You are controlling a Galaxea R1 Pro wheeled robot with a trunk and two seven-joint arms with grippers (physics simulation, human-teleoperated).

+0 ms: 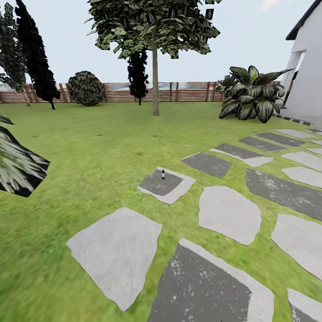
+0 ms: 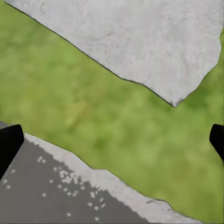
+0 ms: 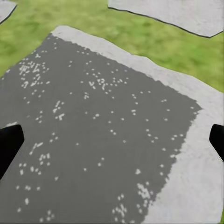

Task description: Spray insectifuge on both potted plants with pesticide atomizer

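Far on the left, big dark leaves [image 1: 18, 165] poke in over the green lawn [image 1: 98, 147]. Behind them stand tall dark trees [image 1: 33, 53] and a round bush [image 1: 86, 88] in front of the brown wooden fence [image 1: 188, 91]. In the middle a thin tree [image 1: 155, 58] rises from the grass. Closer to us, the little pesticide atomizer [image 1: 163, 174] stands upright on a flat stepping stone [image 1: 166, 184] that is dark in the middle and pale at the edge. The bottle is dark with a red top, and it is all alone on its stone, well apart from everything else. More stepping stones [image 1: 230, 214] lie in the grass around it and lead off to the right. Over there sits a big leafy plant with striped leaves [image 1: 251, 94], and next to it is the white wall of a house [image 1: 308, 67]. The left pincer [image 2: 112, 142] hangs over grass between a pale stone [image 2: 126, 42] and a dark stone [image 2: 51, 186]. Its two black fingertips [image 2: 9, 142] are spread wide apart with nothing between them. The right pincer [image 3: 112, 142] hangs over a dark speckled stone [image 3: 102, 135]. Its black fingertips [image 3: 9, 144] are spread wide too, and they pinch nothing.
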